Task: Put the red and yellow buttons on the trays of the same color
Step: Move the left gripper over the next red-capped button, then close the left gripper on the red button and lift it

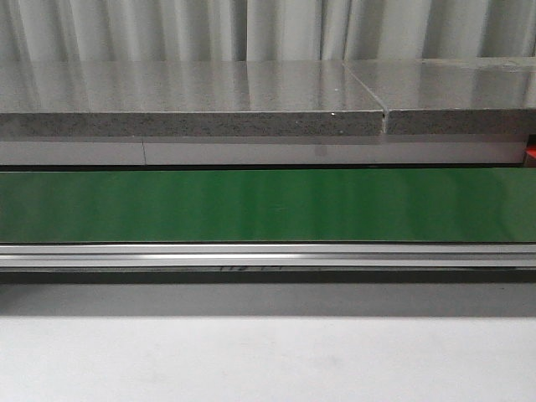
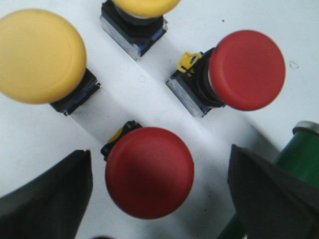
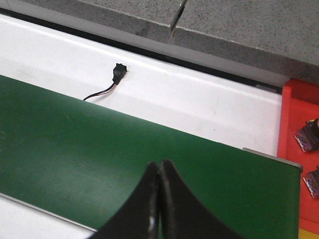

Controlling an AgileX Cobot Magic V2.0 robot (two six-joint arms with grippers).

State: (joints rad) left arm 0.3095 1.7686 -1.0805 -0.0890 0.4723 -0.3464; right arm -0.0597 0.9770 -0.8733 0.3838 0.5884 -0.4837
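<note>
The left gripper (image 2: 158, 191) hangs over a cluster of buttons on a white surface, fingers spread wide w/ nothing between the pads yet. Directly between the two dark fingers (image 2: 47, 199) sits the near red button (image 2: 149, 172), cap up toward the cam. A second red button (image 2: 246, 69) lies tipped on its side beyond it, its grey contact block and yellow clip showing. A yellow button (image 2: 40, 56) is off to one side, and another yellow button (image 2: 144, 6) is cut off at the frame edge. The end of the green belt (image 2: 299, 159) pokes in right beside one finger.

The right gripper (image 3: 159, 199) has its fingers pressed together, holding nothing, hovering above the green belt (image 3: 99, 149). A red tray (image 3: 299, 134) shows at the belt's far end w/ a couple of small parts in it; a black connector (image 3: 118, 73) w/ wires lies on the white strip behind. Only an edge of the yellow tray is visible, in the right wrist view. The front view shows the belt, rails, grey countertop (image 1: 193, 96), a curtain and a bit of the red tray; neither arm nor buttons appear there.

Judgement: likely step is closing on the near red button. Risks: the domed cap is smooth, so a grip high on it could squeeze it out. The finger near the green belt may clip it on descent. The tipped red button is close enough to get nudged.
</note>
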